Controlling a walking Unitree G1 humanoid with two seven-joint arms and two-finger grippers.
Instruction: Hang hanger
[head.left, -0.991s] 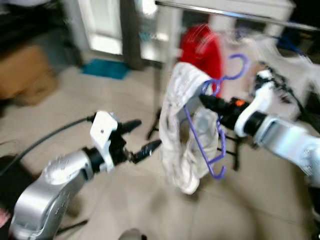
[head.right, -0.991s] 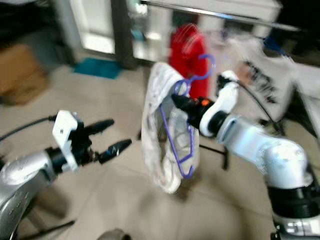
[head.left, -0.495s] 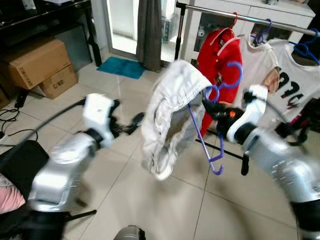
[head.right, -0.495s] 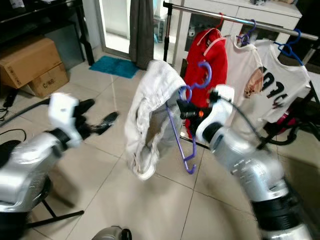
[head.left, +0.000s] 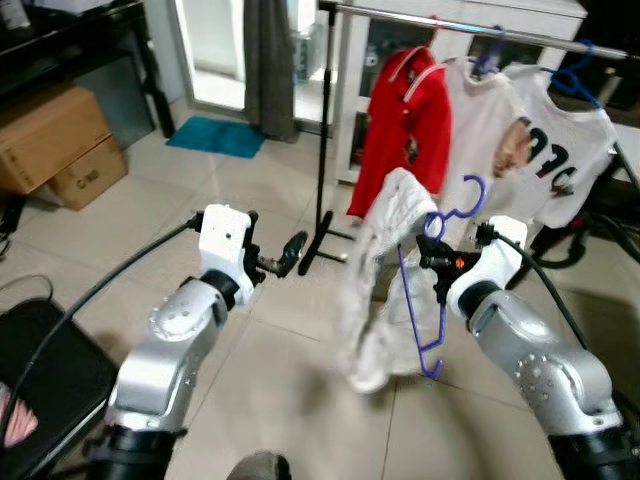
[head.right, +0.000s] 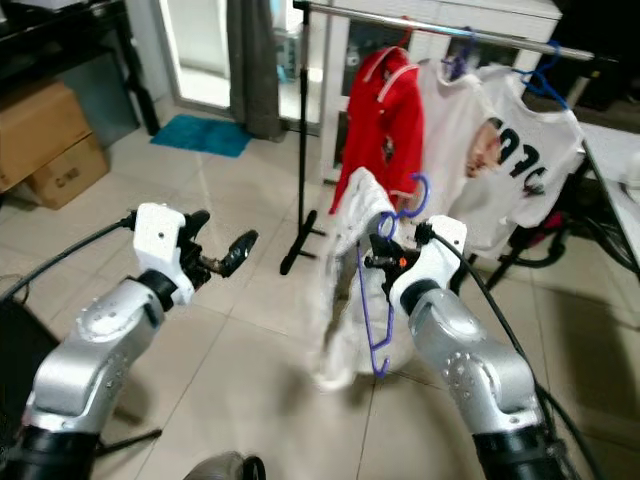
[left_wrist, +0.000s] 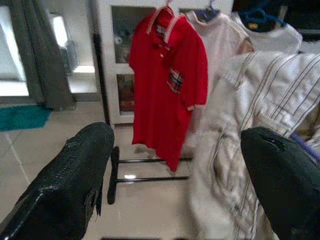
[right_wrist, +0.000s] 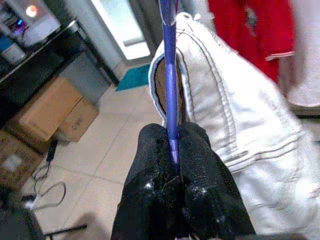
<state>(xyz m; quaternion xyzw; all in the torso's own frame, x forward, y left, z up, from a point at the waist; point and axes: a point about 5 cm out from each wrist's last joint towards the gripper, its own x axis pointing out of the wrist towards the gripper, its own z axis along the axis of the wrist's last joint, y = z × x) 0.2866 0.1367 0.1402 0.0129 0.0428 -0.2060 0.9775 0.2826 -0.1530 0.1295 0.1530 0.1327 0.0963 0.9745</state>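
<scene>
1. Hanger (head.left: 428, 290), white garment (head.left: 375, 280) draped on it, now sits lower than half a second ago, below and short of the rail (head.left: 450, 22).
2. Right tool (right_wrist: 172, 150) is clamped on its purple wire.
3. Left tool (left_wrist: 175, 165), fingers spread, holds nothing; lifting to the rail remains.

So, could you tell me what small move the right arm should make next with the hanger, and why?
Probably raise the purple hanger up and forward toward the rail. The right gripper is shut on the hanger's wire, the white garment is draped on it, and its hook sits well below the rail, where the red shirt hangs.
</scene>
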